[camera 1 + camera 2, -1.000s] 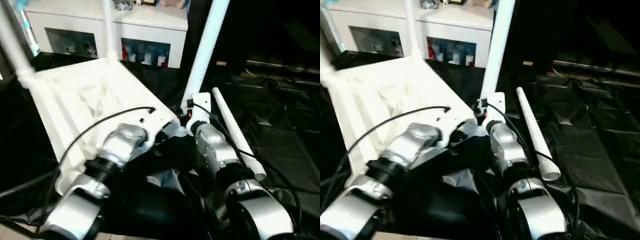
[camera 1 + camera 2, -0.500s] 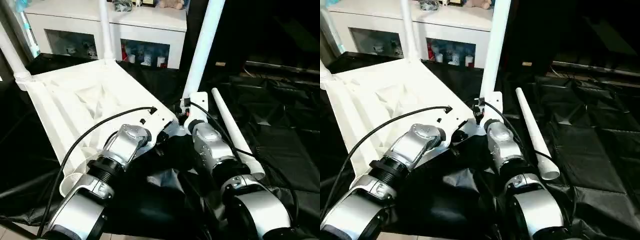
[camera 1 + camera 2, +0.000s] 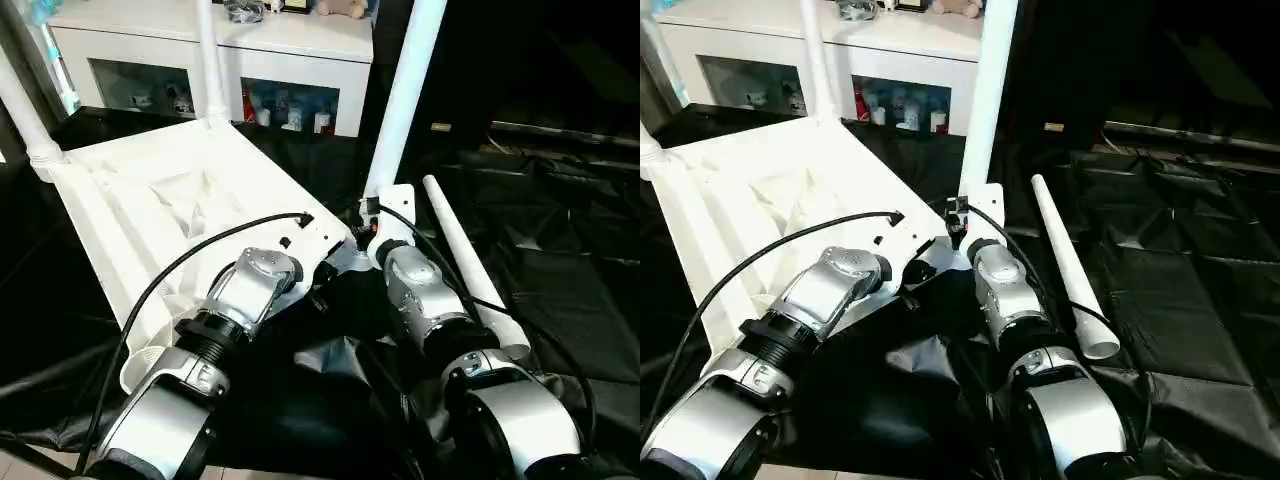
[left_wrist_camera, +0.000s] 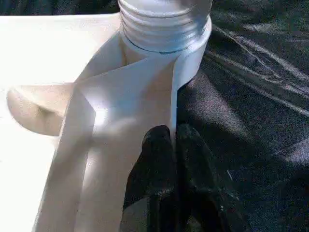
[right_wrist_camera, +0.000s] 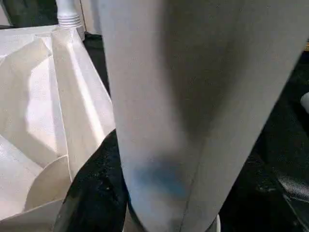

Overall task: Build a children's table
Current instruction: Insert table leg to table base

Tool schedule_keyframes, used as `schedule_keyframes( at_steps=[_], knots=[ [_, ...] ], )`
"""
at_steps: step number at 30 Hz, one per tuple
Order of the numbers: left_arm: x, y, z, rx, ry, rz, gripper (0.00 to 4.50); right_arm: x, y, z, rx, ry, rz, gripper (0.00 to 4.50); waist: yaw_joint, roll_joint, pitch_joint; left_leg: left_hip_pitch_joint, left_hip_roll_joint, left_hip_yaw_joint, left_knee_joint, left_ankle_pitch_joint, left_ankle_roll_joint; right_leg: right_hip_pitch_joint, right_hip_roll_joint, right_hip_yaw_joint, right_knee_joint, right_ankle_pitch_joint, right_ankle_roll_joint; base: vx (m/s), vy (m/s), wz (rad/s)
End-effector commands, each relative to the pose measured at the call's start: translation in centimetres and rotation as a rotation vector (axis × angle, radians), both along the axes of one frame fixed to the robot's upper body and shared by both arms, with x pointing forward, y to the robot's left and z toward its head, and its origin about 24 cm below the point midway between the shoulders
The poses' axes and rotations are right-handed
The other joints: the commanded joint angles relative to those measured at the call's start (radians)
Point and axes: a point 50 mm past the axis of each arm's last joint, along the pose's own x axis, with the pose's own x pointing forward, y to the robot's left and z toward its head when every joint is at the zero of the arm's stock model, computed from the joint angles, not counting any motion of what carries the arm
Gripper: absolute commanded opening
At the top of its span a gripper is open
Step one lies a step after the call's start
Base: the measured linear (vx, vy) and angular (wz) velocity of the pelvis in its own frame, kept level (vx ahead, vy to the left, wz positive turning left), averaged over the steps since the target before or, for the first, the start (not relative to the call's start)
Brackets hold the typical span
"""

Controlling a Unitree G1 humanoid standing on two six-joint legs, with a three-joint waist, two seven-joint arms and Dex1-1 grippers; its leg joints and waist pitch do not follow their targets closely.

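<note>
The scene is viewed from above and behind both silver forearms by the two head views, which are aimed forward and down and share the tabletop (image 3: pixel 150 210) toward 10 o'clock and the loose leg (image 3: pixel 465 265) toward 2 o'clock. The tabletop's corner socket (image 4: pixel 164 24) is seen at very close range along the left gripper (image 4: pixel 169 145), while the upright leg (image 5: pixel 193 106) is pressed almost against the right wrist lens.

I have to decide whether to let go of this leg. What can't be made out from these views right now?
- Right tool's grip on the upright leg: hidden in the head views by the wrist camera bracket.
- Tops of the standing legs: cut off by the upper edge.
- Tabletop near corner: covered by the left forearm.
</note>
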Motion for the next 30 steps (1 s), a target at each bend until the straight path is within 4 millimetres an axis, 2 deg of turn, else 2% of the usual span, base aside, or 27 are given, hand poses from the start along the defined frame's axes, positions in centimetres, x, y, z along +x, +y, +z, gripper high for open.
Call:
schedule_keyframes(
  at_steps=[1, 2, 4, 6, 7, 12, 15, 16, 17, 18, 20, 23, 26, 27, 30],
  knots=[
    [1.0, 0.5, 1.0, 0.031, -0.064, 0.066, 0.0, -3.0, 1.0, -5.2, -0.055, 0.232, 0.073, 1.91, 0.0, 0.02, -0.033, -0.001, -0.004, 0.003, -0.084, -0.449, -0.011, 0.02, -0.049, 0.032, -0.106, -0.47, -0.098, 0.0, 0.0, 0.0],
    [1.0, 0.5, 1.0, 0.027, -0.064, 0.066, 0.0, -3.0, 1.1, -5.2, -0.044, 0.231, 0.083, 2.26, -0.001, 0.017, -0.033, -0.001, -0.005, 0.003, -0.084, -0.451, -0.01, 0.019, -0.049, 0.032, -0.108, -0.478, -0.095, 0.0, 0.0, 0.0],
    [1.0, 0.4, 1.0, 0.024, -0.064, 0.064, 0.0, -3.0, 1.1, -5.2, -0.036, 0.228, 0.086, 2.61, -0.001, 0.018, -0.032, -0.002, -0.005, 0.003, -0.085, -0.45, -0.008, 0.02, -0.05, 0.032, -0.108, -0.485, -0.091, 0.0, 0.0, 0.0],
    [1.0, 0.4, 1.1, 0.021, -0.066, 0.058, 0.0, -2.9, 1.2, -5.0, -0.034, 0.221, 0.092, 2.67, -0.001, 0.019, -0.035, -0.003, -0.004, 0.003, -0.085, -0.44, -0.008, 0.02, -0.051, 0.033, -0.109, -0.475, -0.094, 0.0, 0.0, 0.0],
    [1.0, 0.4, 1.1, 0.019, -0.068, 0.054, 0.0, -2.9, 1.2, -5.0, -0.033, 0.218, 0.094, 2.96, -0.002, 0.015, -0.036, -0.009, -0.003, 0.003, -0.087, -0.417, -0.007, 0.027, -0.051, 0.032, -0.104, -0.444, -0.099, 0.0, 0.0, 0.0],
    [0.8, -0.1, 1.3, -0.003, -0.082, 0.004, 0.0, -2.7, 1.2, -4.6, -0.022, 0.195, 0.105, 3.28, -0.002, 0.017, -0.038, -0.009, -0.002, 0.009, -0.087, -0.371, -0.004, 0.03, -0.049, 0.036, -0.097, -0.36, -0.129, 0.0, 0.0, 0.0],
    [0.8, -0.4, 1.5, -0.012, -0.093, -0.019, 0.0, -2.4, 1.1, -4.1, -0.013, 0.165, 0.123, 3.48, -0.001, 0.02, -0.04, -0.012, -0.001, 0.011, -0.086, -0.333, -0.001, 0.036, -0.05, 0.038, -0.091, -0.295, -0.152, 0.0, 0.0, 0.0],
    [0.8, -0.5, 1.5, -0.012, -0.095, -0.024, 0.0, -2.3, 1.1, -3.9, -0.013, 0.153, 0.129, 3.52, 0.0, 0.019, -0.043, -0.013, -0.001, 0.013, -0.084, -0.304, 0.002, 0.04, -0.049, 0.038, -0.087, -0.25, -0.164, 0.0, 0.0, 0.0],
    [0.7, -0.5, 1.6, -0.01, -0.106, -0.043, 0.0, -2.2, 1.0, -3.6, -0.014, 0.135, 0.143, 3.82, 0.002, 0.017, -0.044, -0.014, 0.0, 0.014, -0.083, -0.264, 0.007, 0.044, -0.05, 0.039, -0.081, -0.189, -0.179, 0.0, 0.0, 0.0],
    [0.6, -0.6, 1.6, -0.005, -0.116, -0.064, 0.0, -2.0, 0.9, -3.3, -0.015, 0.114, 0.157, 3.82, 0.002, 0.015, -0.046, -0.014, -0.001, 0.016, -0.081, -0.246, 0.012, 0.046, -0.048, 0.038, -0.078, -0.167, -0.186, 0.0, 0.0, 0.0],
    [0.4, -0.5, 1.5, 0.001, -0.111, -0.091, 0.0, -1.6, 0.3, -2.1, -0.006, 0.058, 0.19, 3.96, 0.005, 0.019, -0.047, -0.015, -0.001, 0.019, -0.078, -0.195, 0.03, 0.051, -0.048, 0.039, -0.072, -0.106, -0.203, 0.0, 0.0, 0.0],
    [0.3, -0.3, 1.5, -0.004, -0.115, -0.106, 0.0, -1.4, -0.3, -1.3, 0.0, 0.023, 0.213, 4.33, 0.009, 0.018, -0.049, -0.015, -0.001, 0.022, -0.071, -0.129, 0.052, 0.055, -0.046, 0.039, -0.062, -0.009, -0.229, 0.0, 0.0, 0.0],
    [0.2, 0.0, 1.5, -0.003, -0.114, -0.133, 0.0, -1.5, -1.3, -0.4, 0.004, -0.013, 0.251, 4.47, 0.014, 0.019, -0.046, -0.015, -0.003, 0.024, -0.068, -0.111, 0.065, 0.059, -0.045, 0.039, -0.062, 0.0, -0.236, 0.0, 0.0, 0.0],
    [0.1, 0.2, 1.4, -0.005, -0.113, -0.142, 0.0, -1.7, -1.9, 0.1, -0.009, -0.036, 0.28, 4.47, 0.016, 0.018, -0.047, -0.014, -0.001, 0.024, -0.069, -0.117, 0.067, 0.059, -0.049, 0.04, -0.063, -0.02, -0.239, 0.0, 0.0, 0.0],
    [-0.1, 0.6, 1.4, -0.008, -0.11, -0.161, 0.0, -2.2, -3.0, 0.8, -0.029, -0.057, 0.33, 4.47, 0.022, 0.018, -0.044, -0.014, -0.001, 0.025, -0.068, -0.104, 0.07, 0.06, -0.047, 0.041, -0.064, -0.023, -0.232, 0.0, 0.0, 0.0]
  ],
)
